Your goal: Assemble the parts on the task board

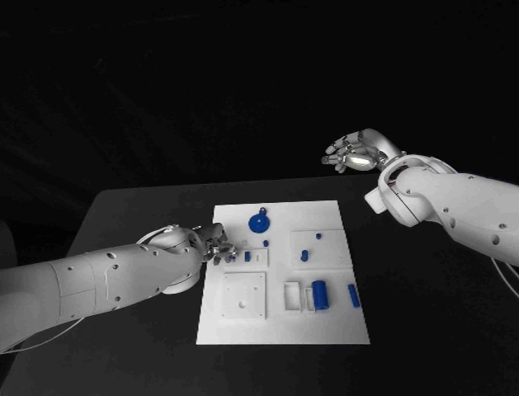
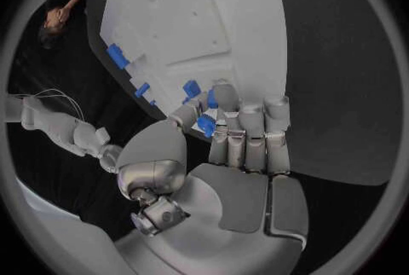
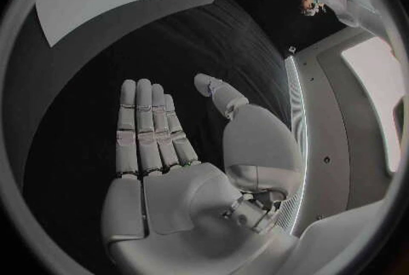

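Observation:
The white task board (image 1: 331, 326) lies mid-table. My left hand (image 1: 215, 246) hovers at the board's left edge, fingers curled. In the left wrist view that hand (image 2: 243, 145) pinches a small blue part (image 2: 206, 125) between thumb and fingers, just over the board (image 2: 187, 9). Two more small blue parts (image 2: 191, 88) lie right by the fingertips. A round blue disc (image 1: 258, 222) sits near the board's far edge. My right hand (image 1: 356, 152) is raised beyond the board's far right corner; its palm (image 3: 162, 152) is flat, fingers straight, holding nothing.
On the board's near half lie a blue cylinder (image 1: 320, 291), a blue bar (image 1: 353, 295), a white frame (image 1: 293, 297) and a square white plate (image 1: 243, 294). A small blue peg (image 1: 318, 236) stands further back. Bare black table (image 1: 450, 330) surrounds the board.

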{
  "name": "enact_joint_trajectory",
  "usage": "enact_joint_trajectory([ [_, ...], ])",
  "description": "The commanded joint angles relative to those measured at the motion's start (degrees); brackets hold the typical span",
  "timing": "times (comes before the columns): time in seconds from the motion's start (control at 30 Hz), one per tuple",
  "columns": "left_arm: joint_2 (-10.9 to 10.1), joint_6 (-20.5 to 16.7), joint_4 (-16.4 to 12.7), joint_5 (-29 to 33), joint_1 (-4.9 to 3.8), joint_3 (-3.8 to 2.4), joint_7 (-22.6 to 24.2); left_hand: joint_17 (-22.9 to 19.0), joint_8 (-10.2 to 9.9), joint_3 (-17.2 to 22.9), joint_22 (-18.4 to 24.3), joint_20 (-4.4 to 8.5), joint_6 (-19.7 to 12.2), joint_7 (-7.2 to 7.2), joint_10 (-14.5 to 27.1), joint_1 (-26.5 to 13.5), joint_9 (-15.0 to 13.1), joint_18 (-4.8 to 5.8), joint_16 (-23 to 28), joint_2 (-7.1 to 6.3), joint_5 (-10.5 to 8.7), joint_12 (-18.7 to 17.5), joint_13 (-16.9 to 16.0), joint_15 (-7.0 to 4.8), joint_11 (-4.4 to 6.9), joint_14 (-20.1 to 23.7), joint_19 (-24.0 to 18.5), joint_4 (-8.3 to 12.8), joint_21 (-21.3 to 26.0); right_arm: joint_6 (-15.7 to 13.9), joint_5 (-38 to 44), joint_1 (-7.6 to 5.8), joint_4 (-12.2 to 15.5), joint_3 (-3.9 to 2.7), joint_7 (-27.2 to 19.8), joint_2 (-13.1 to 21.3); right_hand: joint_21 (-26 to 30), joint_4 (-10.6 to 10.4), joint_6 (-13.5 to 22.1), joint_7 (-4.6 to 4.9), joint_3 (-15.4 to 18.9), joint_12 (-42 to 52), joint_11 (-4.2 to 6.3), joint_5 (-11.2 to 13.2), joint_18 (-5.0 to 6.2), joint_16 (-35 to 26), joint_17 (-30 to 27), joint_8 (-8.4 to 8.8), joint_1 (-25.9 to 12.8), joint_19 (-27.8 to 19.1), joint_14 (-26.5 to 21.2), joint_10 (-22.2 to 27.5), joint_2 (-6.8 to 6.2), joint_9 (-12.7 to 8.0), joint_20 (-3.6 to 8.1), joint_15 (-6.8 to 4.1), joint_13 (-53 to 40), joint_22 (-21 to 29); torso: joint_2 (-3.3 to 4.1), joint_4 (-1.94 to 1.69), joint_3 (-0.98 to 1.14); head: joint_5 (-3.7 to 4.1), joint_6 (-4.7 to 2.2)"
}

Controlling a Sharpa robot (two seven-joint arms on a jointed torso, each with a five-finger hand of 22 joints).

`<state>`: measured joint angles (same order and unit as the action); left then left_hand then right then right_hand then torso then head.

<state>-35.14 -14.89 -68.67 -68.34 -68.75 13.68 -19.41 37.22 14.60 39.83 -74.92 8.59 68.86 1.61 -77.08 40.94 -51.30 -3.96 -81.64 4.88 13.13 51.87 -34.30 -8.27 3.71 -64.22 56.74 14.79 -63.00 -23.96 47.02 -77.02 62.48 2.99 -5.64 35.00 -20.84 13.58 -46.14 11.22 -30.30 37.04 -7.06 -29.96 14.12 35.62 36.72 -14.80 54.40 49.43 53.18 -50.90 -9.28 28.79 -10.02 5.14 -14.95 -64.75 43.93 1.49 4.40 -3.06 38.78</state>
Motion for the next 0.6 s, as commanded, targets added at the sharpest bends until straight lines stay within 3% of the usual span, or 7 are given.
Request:
enact_joint_trajectory([
  [0.03, 0.1, 1.8, -0.2, -1.0, 0.01, -0.02, 0.4, 0.1, 0.2, 1.2, -0.9, 6.21, 1.0, -0.99, -2.3, 0.6, -0.1, -0.4, 0.0, 0.17, 0.18, 0.2, -0.1, -2.41, 1.76, -2.1, 0.4, -1.3, -0.2, 0.7, 0.0, 0.03, 0.1, -0.02, -0.3, 0.0, 0.2, -0.2, 0.1, 0.35, 0.2, 0.1, 0.03, -0.2, 0.88, -0.4, 0.1, -0.25, 0.2, 0.1, 0.3, -0.3, 0.24, -0.1, -0.26, 0.0, 0.1, -0.1, -0.01, 0.04, 0.0, -0.03, 0.07],
  [0.6, 0.0, 3.0, -0.2, -1.5, 0.05, -0.02, 0.2, 0.1, 0.2, 1.3, -0.9, 6.21, 0.9, -0.99, -2.3, 0.8, -0.1, -0.41, 0.0, 0.06, 0.16, 0.2, -0.1, -2.42, 1.77, -2.1, 0.4, -1.3, -0.2, 0.7, 0.0, 0.06, 0.1, -0.02, -0.3, -0.1, 0.3, -0.3, 0.1, 0.34, 0.3, 0.1, 0.04, -0.3, 0.87, -0.4, 0.1, -0.27, 0.2, 0.1, 0.3, -0.3, 0.24, -0.1, -0.26, 0.0, 0.1, -0.1, 0.0, 0.04, 0.04, -0.09, 0.14],
])
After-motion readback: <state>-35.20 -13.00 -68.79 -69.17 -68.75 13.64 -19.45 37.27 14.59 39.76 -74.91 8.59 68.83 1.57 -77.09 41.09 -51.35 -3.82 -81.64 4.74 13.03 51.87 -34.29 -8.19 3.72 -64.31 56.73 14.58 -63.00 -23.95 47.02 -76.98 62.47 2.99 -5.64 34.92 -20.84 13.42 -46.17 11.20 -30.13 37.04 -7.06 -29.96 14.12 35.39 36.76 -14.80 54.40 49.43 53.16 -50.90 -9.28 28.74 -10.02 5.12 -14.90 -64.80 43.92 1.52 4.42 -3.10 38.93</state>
